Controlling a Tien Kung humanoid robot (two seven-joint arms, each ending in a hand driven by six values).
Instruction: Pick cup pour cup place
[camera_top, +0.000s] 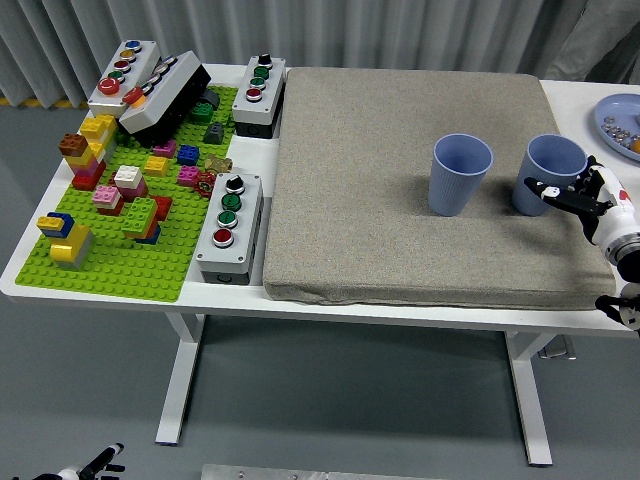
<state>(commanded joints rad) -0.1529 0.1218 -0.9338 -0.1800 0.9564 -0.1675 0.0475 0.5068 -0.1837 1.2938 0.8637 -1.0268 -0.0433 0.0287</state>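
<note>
right hand (570, 193) | fingers apparently touching right cup (553, 174) | no legible writing

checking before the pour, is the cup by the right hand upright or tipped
Upright: the right cup stands on the mat, its round rim facing up. Contents cannot tell.

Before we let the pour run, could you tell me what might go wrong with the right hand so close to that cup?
The right hand sits at the near side of the right cup with its fingers partly around it, so a push could tip the cup on the soft grey mat. That cup stands near the mat's right edge, with a plate just beyond. The left cup could also be bumped while pouring.
</note>
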